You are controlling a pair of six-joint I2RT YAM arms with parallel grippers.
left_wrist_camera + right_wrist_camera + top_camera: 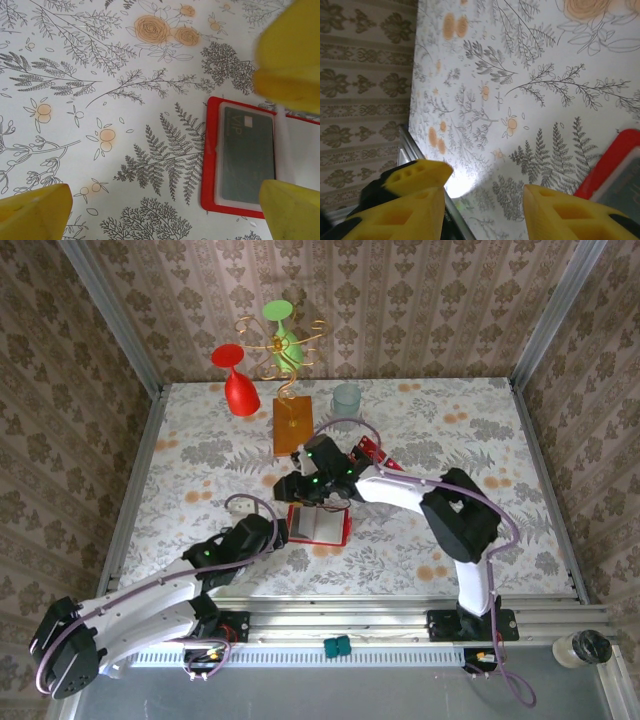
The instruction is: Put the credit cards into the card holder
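Glossy red folding card holder lies open, flat on floral tabletop; dark VIP card under clear pocket. Flat red credit cards beyond holder. Left pincer released wide, at holder's left edge. Right pincer parted, empty, over holder's far edge. Best: pin holder, slide stiff card level into pocket.

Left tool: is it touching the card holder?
No. In the left wrist view one finger of the left tool overlaps the lower edge of the card holder, but the tool is well above it.
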